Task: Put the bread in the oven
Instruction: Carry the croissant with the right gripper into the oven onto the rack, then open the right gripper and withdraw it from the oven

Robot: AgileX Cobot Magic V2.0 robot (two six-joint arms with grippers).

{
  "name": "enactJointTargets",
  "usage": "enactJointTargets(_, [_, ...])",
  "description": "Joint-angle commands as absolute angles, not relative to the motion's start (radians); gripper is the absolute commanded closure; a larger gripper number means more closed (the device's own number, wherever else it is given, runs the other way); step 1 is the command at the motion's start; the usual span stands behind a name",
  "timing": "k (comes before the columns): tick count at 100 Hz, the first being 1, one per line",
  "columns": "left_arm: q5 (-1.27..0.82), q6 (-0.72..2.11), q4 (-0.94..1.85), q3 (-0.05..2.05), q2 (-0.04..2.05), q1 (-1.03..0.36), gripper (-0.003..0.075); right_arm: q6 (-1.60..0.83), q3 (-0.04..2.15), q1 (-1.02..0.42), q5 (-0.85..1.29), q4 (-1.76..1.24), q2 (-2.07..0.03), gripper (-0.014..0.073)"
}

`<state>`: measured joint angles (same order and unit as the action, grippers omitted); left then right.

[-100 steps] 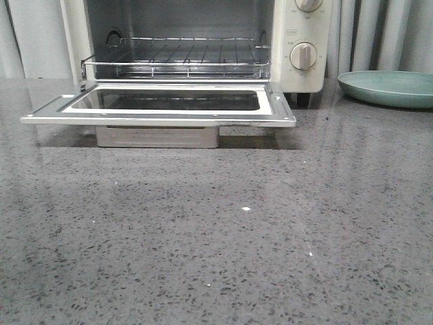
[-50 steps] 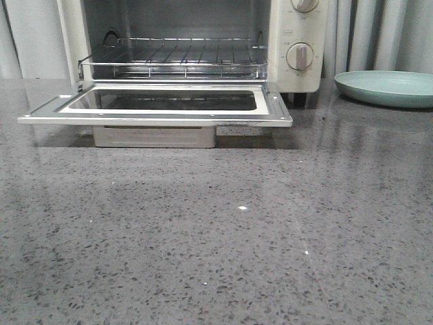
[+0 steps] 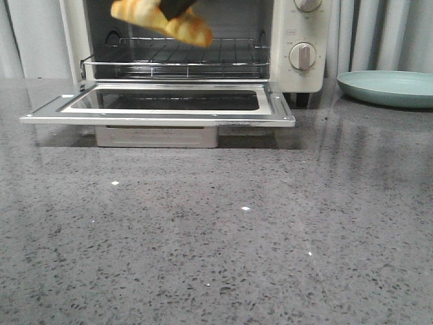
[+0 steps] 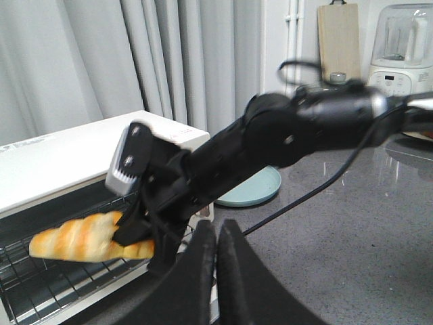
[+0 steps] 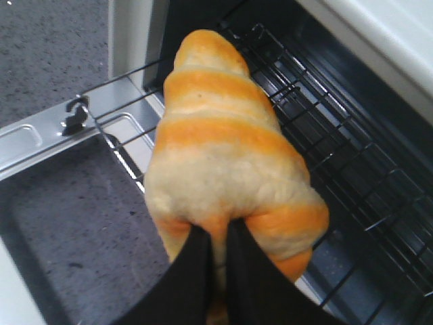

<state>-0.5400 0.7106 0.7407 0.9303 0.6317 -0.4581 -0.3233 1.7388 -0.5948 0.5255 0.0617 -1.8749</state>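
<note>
Right hand (image 5: 215, 261): pinching the bread (image 5: 226, 159) at one end, the roll's far tip pointing at 10 o'clock across the oven (image 3: 298, 40) mouth.
Bread position: in the air above the wire rack (image 3: 177, 55), at the oven mouth, not yet resting on it.
Left hand (image 4: 215, 261): pressed together, holding nothing, off to the side.
Risk, grip: held at one end only, the roll could likely pivot or slip out.
Risk, drop: released too early, it may land on the open door (image 3: 159, 103) or roll to the tabletop (image 3: 216, 230).
Risk, plate (image 3: 389, 87): at 3 o'clock of the oven, well apart, little danger.
</note>
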Motion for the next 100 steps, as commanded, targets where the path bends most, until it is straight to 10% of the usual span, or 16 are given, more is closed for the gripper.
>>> enactJointTargets(1, [-0.490,0.708,0.767,0.962,0.619,-0.457,0.0742,-0.336,1.793,-0.574,0.417,0.115,-1.853,0.0662])
enactJointTargets(25, [-0.505,0.708,0.765,0.962,0.611,-0.457,0.0741,-0.336,1.818,-0.516,0.405,0.155,-1.893,0.0621])
enactJointTargets(53, [-0.509,0.708,0.719,0.962,0.611,-0.457,0.0742,-0.243,1.827,-0.511,0.413,0.155,-1.891,-0.0075])
enactJointTargets(69, [-0.484,0.685,0.685,0.962,0.604,-0.457,0.0742,-0.080,1.831,-0.511,0.461,0.151,-1.835,0.0076])
enactJointTargets(88, [-0.387,0.540,0.496,0.910,0.546,-0.453,0.0742,-0.065,1.808,-0.515,0.545,0.106,-1.717,0.0655])
enactJointTargets(100, [-0.357,0.473,0.427,0.845,0.504,-0.453,0.0742,-0.065,1.735,-0.520,0.590,0.106,-1.620,0.0646])
